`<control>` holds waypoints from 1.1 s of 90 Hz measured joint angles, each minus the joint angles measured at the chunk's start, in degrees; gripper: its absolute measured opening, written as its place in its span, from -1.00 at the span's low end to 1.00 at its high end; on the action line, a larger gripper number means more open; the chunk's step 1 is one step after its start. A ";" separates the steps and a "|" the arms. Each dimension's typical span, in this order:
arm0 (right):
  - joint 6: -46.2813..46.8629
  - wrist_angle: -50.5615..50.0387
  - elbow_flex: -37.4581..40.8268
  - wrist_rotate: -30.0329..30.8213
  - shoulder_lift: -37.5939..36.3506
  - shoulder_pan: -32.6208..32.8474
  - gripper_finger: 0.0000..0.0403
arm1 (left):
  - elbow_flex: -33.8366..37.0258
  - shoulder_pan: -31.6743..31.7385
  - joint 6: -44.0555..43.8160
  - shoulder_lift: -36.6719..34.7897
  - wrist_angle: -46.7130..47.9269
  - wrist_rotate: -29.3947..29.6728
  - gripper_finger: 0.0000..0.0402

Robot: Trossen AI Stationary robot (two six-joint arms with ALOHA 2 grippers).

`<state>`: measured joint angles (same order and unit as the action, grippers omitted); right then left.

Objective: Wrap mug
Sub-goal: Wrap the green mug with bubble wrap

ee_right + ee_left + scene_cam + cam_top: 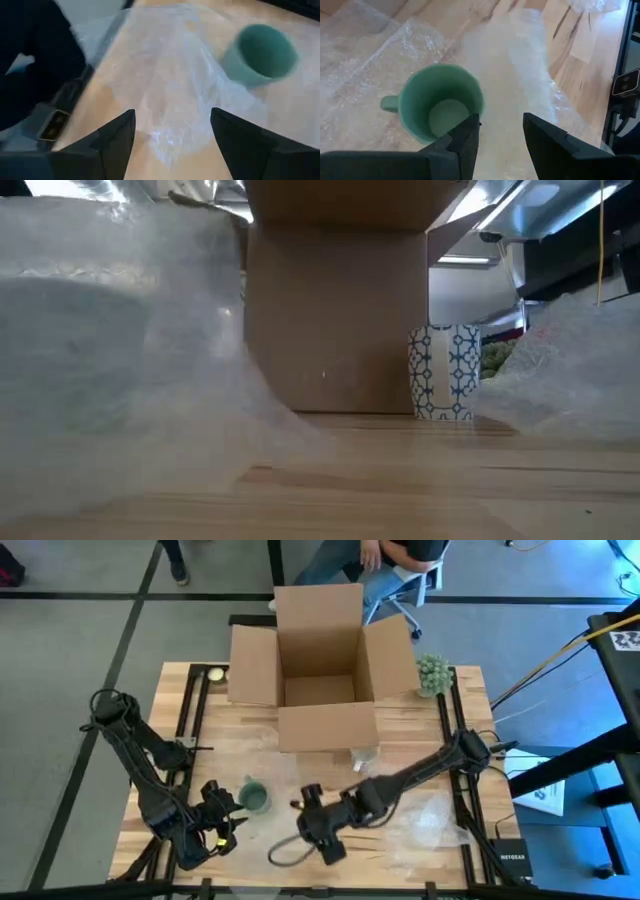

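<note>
Mug (254,797), green and upright, sits lower left of centre in your high view, on clear bubble wrap (515,65). Your left gripper (501,131) hovers beside its rim, jaws parted and empty. Your right gripper (172,131), lower centre, is spread wide over the wrap, grasping nothing. Cardboard box (320,665) stands open at upper centre.

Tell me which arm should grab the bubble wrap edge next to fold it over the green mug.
Right, probably. The right gripper hangs open directly over the bubble wrap beside the green mug; the left gripper is open too, but right at the mug's rim.
</note>
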<state>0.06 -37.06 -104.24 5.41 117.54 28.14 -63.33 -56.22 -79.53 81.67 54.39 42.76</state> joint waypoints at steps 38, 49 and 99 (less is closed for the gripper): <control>-16.56 12.50 4.19 -0.15 10.82 2.98 0.22 | -0.02 0.87 0.27 -0.02 -0.26 2.16 -0.32; -17.01 12.98 4.13 0.18 12.32 2.63 0.22 | -0.04 0.87 0.67 -0.02 -0.32 2.84 -0.32; -16.42 14.68 4.00 -8.66 16.87 -2.37 0.03 | -0.04 1.40 1.64 0.00 -1.29 5.27 -0.32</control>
<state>-16.36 -22.38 -100.24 -3.26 134.41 25.76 -63.37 -54.83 -77.89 81.67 53.10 48.03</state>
